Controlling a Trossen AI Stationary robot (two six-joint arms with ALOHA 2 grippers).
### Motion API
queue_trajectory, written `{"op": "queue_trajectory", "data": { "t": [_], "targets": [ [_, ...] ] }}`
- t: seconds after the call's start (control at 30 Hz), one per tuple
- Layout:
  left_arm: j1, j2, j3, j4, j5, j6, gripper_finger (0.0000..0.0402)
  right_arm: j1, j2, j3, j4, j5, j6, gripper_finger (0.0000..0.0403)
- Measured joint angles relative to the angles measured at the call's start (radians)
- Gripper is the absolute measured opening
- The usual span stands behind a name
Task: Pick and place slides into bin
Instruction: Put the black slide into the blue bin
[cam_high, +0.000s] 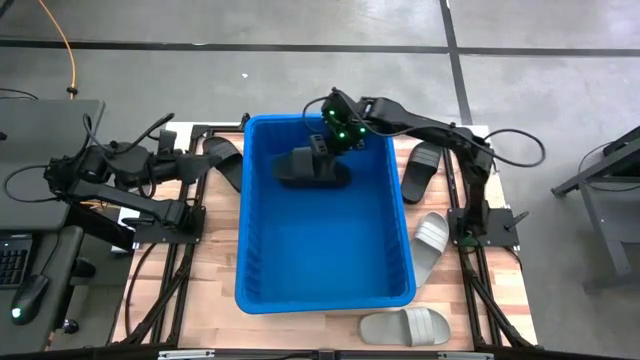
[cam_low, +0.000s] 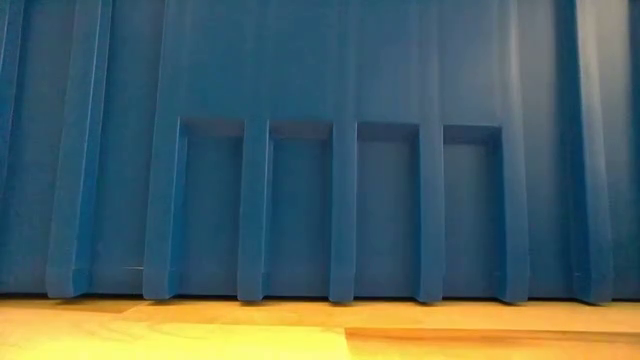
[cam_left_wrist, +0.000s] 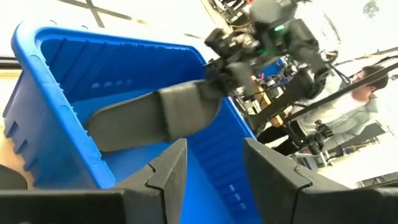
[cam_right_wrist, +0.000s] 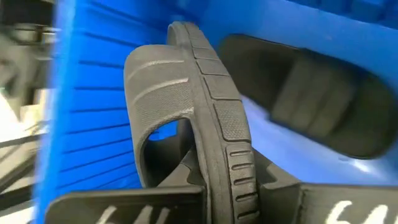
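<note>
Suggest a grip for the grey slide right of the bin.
Probably from straight above with the right hand, once it drops its black slide: the grey slide lies flat beside the bin, so pinch across its narrow width, closing on the two long edges.

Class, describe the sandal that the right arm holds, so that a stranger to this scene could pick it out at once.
Find the blue bin in the middle of the table. Over its far end, the right gripper is shut on a black slide. It is the only slide held in the air; another black one lies on the bin floor, and the rest lie on the table outside.
</note>
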Motion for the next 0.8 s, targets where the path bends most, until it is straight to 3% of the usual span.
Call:
{"op": "queue_trajectory", "data": {
  "t": [0.27, 0.8],
  "targets": [
    [0.000, 0.007, 0.000, 0.003, 0.000, 0.013, 0.0147, -0.014, 0.064, -0.001, -0.016, 0.046, 0.006, 0.0015],
    [0.000, 0.030, 0.000, 0.003, 0.044, 0.032, 0.0147, -0.047, 0.106, -0.008, -0.016, -0.021, 0.036, 0.0015]
  ]
}}
